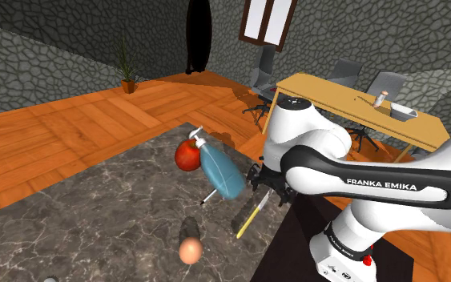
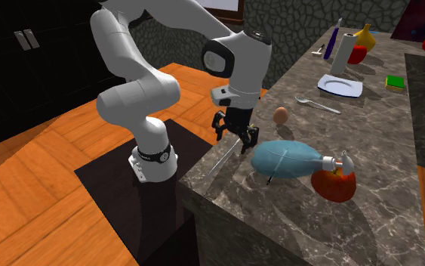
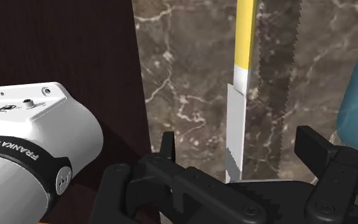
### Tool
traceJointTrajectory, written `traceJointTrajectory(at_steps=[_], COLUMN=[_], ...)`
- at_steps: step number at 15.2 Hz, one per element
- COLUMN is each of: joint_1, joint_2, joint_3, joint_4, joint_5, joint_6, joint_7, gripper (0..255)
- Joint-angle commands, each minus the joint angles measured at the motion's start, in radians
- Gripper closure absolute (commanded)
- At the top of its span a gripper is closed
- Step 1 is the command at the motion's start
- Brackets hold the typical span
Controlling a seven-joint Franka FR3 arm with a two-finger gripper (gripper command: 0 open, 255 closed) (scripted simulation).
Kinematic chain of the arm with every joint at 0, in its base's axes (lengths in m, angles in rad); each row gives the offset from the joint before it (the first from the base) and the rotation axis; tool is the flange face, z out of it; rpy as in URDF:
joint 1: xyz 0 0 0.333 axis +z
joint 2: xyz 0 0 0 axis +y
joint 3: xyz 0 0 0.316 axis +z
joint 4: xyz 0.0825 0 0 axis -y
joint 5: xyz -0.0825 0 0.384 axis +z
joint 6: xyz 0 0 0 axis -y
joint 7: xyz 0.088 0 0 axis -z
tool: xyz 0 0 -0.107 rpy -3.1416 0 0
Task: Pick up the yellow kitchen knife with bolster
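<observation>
Your black pincer hangs spread apart over the yellow-handled, pale-bladed knife lying flat at the edge of the dark marble worktop; likely light, stiff and thin, so clamp across its handle.

arm white, dark joints | FRANKA EMIKA lettering (black) | hand black

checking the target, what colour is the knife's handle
The knife has a yellow handle and a white blade, clearest in the wrist view.
</observation>
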Motion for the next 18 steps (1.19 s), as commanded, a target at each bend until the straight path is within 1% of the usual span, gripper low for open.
traceJointTrajectory(at_steps=[1,3,5,6,15,18], joint_1=[-0.004,-0.009,-0.009,-0.007,-0.009,-0.004], joint_2=[0.023,0.052,0.052,0.051,0.052,0.018], joint_3=[0.024,0.053,0.053,0.054,0.053,0.019], joint_4=[-0.012,-0.029,-0.029,-0.031,-0.029,-0.009], joint_5=[0.016,0.035,0.035,0.037,0.035,0.013], joint_6=[0.036,0.083,0.083,0.083,0.083,0.029], joint_7=[0.004,0.005,0.005,0.005,0.005,0.004], gripper=[0,0,0,255,255,255])
